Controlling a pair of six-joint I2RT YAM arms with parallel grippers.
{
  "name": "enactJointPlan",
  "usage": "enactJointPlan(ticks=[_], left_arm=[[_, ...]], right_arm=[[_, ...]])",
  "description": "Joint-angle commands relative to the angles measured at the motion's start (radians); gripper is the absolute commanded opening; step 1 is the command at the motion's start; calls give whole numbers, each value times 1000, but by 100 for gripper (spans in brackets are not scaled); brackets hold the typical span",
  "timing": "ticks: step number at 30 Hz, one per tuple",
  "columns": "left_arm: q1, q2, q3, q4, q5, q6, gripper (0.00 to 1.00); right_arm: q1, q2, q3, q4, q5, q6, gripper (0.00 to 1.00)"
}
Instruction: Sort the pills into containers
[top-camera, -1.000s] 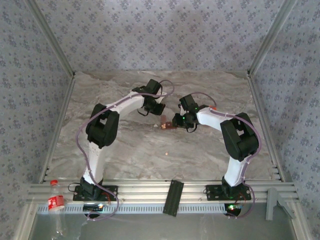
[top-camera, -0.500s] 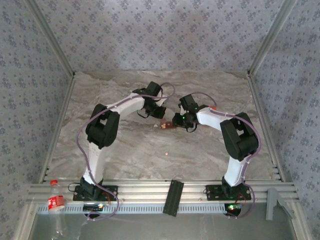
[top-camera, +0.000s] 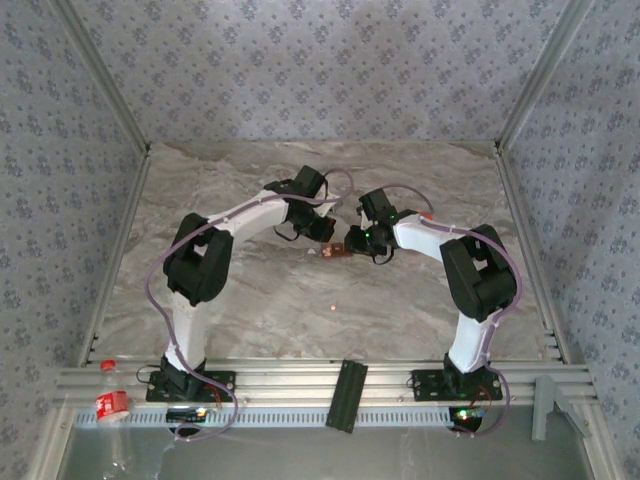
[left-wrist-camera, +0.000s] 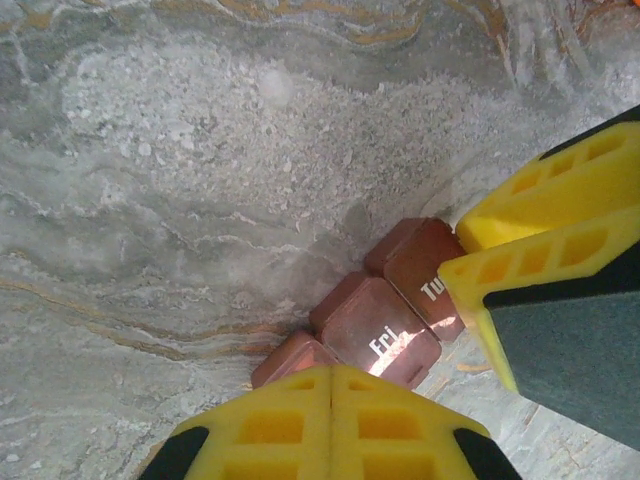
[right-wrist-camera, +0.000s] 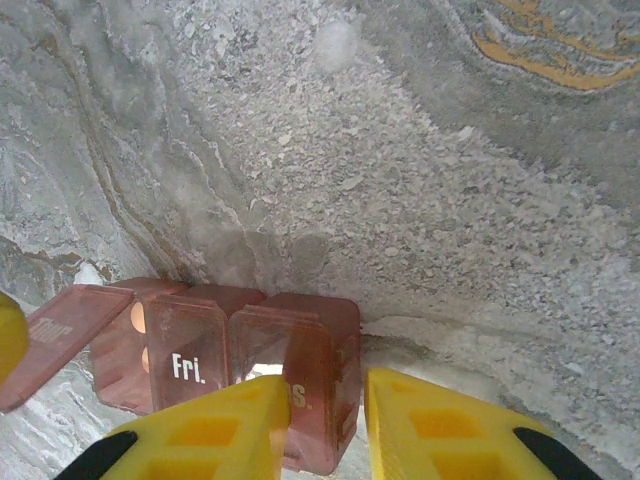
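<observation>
Mid-surface on the grey marbled table (top-camera: 250, 300), well off its edges, right gripper (right-wrist-camera: 325, 385) pinches the reddish-brown plastic container strip (right-wrist-camera: 190, 350); left gripper (left-wrist-camera: 332, 378) pressed together just beside it.

This looks like a robotics laboratory test cell, not a home or a shop. The work area is a box closed by walls (top-camera: 320, 70) that are covered with a blue-grey flower pattern and held between bare aluminium posts (top-camera: 100, 75). The table top (top-camera: 260, 310) has a grey marble pattern. At its near edge a slotted aluminium rail (top-camera: 290, 380) carries two white and black robot arms, the left arm (top-camera: 200, 265) and the right arm (top-camera: 480, 275), with lilac cables (top-camera: 158, 300) along them. A small green light (top-camera: 462, 413) glows at the right arm's base. A plastic bottle (top-camera: 112, 405) with a red label is beside the rail's left end.
</observation>
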Motion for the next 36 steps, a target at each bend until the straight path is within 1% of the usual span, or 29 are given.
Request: enactJointPlan(ticks=[1,24,36], left_arm=[[-12,-41,-19,-9,26,5,0],[-28,-24,-75,4,32,-6,0],[-28,5,-81,16,-11,-3,0]], right_arm=[[-12,61,-21,-46,58,15,28],[-20,69,-32,-39,55,21,28],[-22,81,-28,-36,50,22,28]])
